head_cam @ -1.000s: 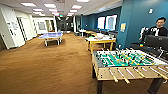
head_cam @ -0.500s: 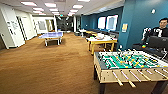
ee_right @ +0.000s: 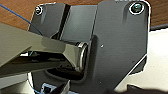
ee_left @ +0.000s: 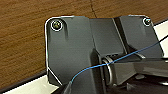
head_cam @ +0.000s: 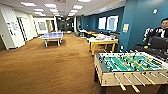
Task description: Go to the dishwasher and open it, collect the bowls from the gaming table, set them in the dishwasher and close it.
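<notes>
The robot stands on brown carpet in a long games room, and the relation that matters is where the gaming table lies from it: ahead and to the right, in the middle distance, a yellow-rimmed, yellow-legged bench with a pale top, just in front of the blue wall. Its long axis seems to run across the view, left to right, though at this range that is a judgement. Something pale sits on its top; whether it is a bowl cannot be told. Much nearer, at the right, the green foosball table with its rods stands between the robot and a standing person at the far right. A blue ping-pong table stands far left. By this layout the right arm is likely the nearer. Both wrist views look past the dark mounting plate to the carpet, and I cannot tell whether either tool is open or closed.
</notes>
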Available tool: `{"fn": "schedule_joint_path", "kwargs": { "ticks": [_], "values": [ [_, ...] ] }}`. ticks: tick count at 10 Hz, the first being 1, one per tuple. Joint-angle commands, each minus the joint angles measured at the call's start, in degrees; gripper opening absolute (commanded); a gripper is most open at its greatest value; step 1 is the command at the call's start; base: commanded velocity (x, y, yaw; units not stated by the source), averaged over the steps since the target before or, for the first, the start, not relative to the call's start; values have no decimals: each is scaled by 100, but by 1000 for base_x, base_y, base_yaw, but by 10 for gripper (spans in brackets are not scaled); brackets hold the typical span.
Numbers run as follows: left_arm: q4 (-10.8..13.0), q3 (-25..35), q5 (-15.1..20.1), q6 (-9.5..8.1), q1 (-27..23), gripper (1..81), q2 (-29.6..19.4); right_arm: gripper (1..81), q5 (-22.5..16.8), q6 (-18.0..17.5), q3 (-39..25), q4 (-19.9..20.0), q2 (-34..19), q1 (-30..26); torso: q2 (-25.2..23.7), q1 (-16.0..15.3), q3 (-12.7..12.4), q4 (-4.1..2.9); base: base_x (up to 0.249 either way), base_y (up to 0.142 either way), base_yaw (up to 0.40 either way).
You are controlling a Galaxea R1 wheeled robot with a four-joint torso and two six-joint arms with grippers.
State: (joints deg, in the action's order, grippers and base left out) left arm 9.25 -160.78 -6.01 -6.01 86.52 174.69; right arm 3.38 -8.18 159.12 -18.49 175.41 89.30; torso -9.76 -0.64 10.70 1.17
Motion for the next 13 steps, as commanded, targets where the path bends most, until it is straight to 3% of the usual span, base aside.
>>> {"fn": "schedule_joint_path", "kwargs": {
  "ticks": [1,13],
  "values": [
    [-20,-15,276,12,-262,811,-48,811,-267,10,-5,-23,32,-232,0,0,0,0,126,0,0],
    [-11,-15,276,12,-262,811,-30,811,-276,18,-5,-32,32,-223,0,2,0,0,122,58,0]
  ]
}}
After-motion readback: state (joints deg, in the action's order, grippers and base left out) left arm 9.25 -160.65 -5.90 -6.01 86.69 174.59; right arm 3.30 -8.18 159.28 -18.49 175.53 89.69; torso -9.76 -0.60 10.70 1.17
